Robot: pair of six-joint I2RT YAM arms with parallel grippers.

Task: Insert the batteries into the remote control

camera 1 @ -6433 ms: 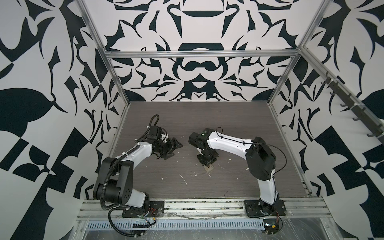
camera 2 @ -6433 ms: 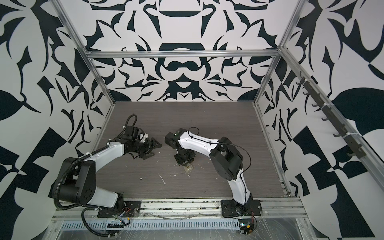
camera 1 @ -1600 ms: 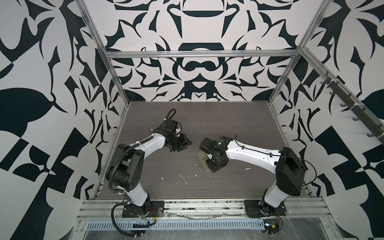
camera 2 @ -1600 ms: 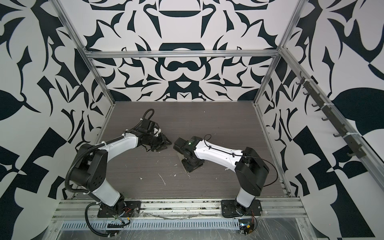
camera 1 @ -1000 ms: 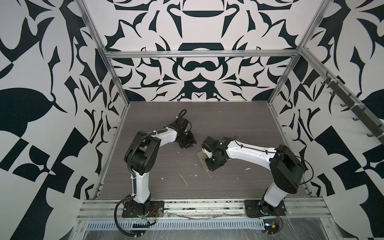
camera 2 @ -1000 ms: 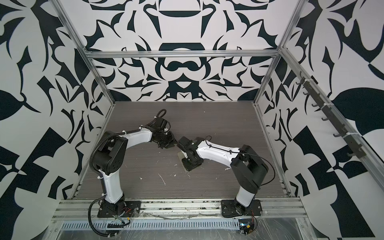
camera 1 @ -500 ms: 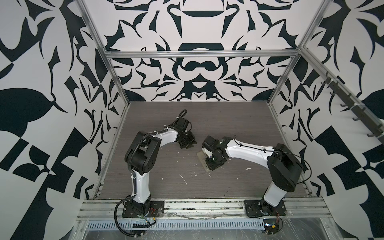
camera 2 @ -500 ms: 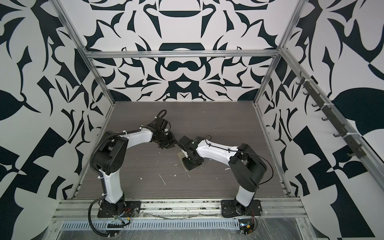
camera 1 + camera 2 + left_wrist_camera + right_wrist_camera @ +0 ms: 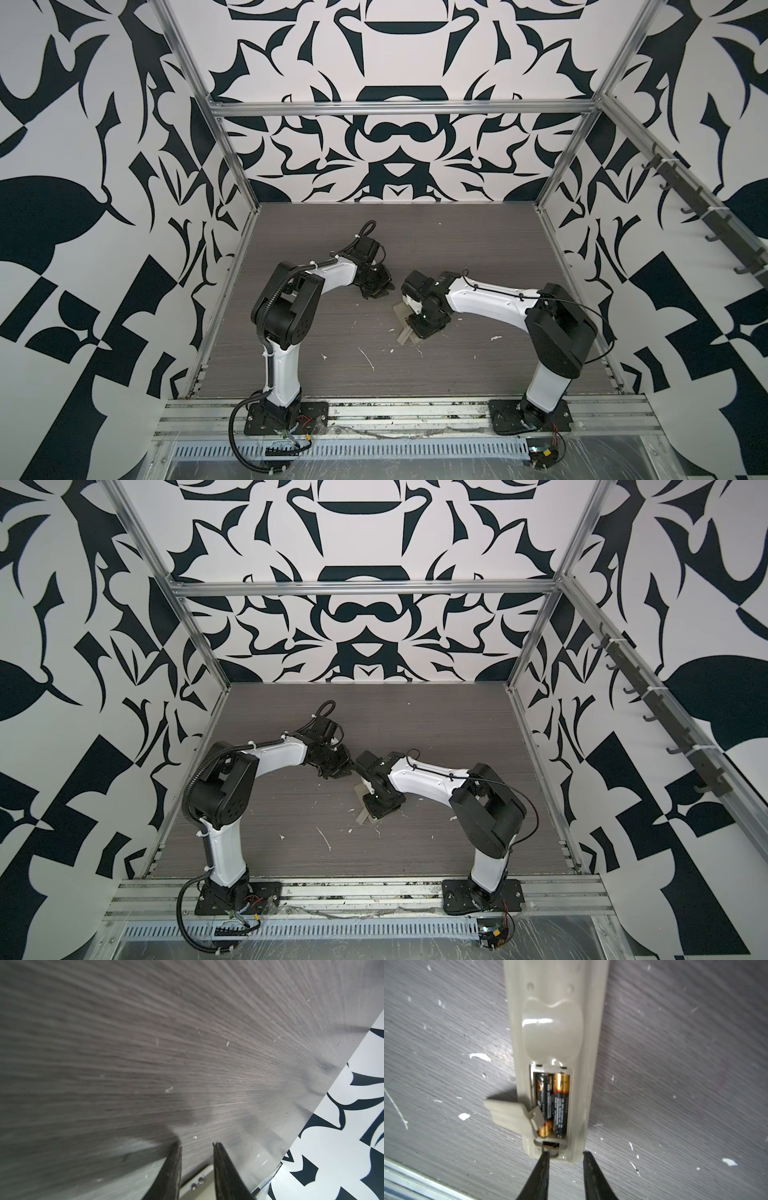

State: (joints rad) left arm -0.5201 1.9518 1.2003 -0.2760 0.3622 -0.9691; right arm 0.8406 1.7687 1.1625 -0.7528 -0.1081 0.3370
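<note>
The right pincer [image 9: 564, 1153] is narrow and holds nothing; one tip sits at the end of the remote control [image 9: 554, 1022]; only the right wrist view shows both batteries [image 9: 560, 1101] lying side by side in its open back, with the little lid [image 9: 508, 1113] tilted beside them; in both top views the arm [image 9: 478, 297] hides them; the left pincer [image 9: 195, 1144] is narrow and empty, and its view shows worktop, some wall and a beige piece between the tips; the remote control lies mid-worktop; white flecks [image 9: 368, 359] dot the grey wood; black-and-white walls [image 9: 395, 124] stand around.
</note>
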